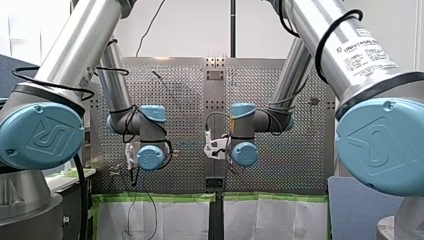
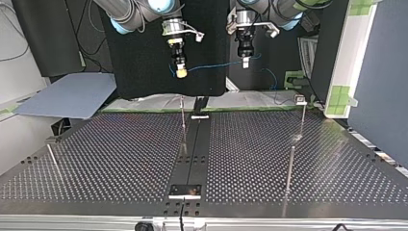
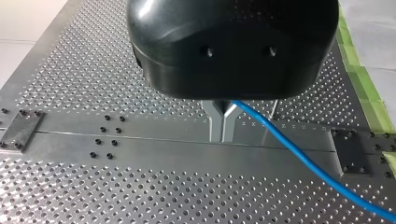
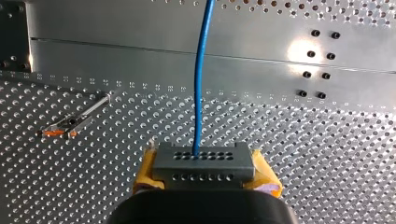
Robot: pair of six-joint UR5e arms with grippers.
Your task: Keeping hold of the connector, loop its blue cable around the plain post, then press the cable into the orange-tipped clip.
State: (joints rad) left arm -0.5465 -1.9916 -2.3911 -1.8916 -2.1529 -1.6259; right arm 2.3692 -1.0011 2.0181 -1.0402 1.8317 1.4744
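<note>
Aloft, blue cable (image 3: 299, 156) clear of posts

A robotics lab is showing: my left arm (image 1: 55, 60) and my right arm (image 1: 350, 50) are hanging over a perforated metal counter (image 2: 110, 159).

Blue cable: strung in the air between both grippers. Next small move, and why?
Probably lower both arms toward the table. My right gripper holds the connector, my left gripper pinches the blue cable, and in the top view the span hangs clear of the posts, touching none.
</note>
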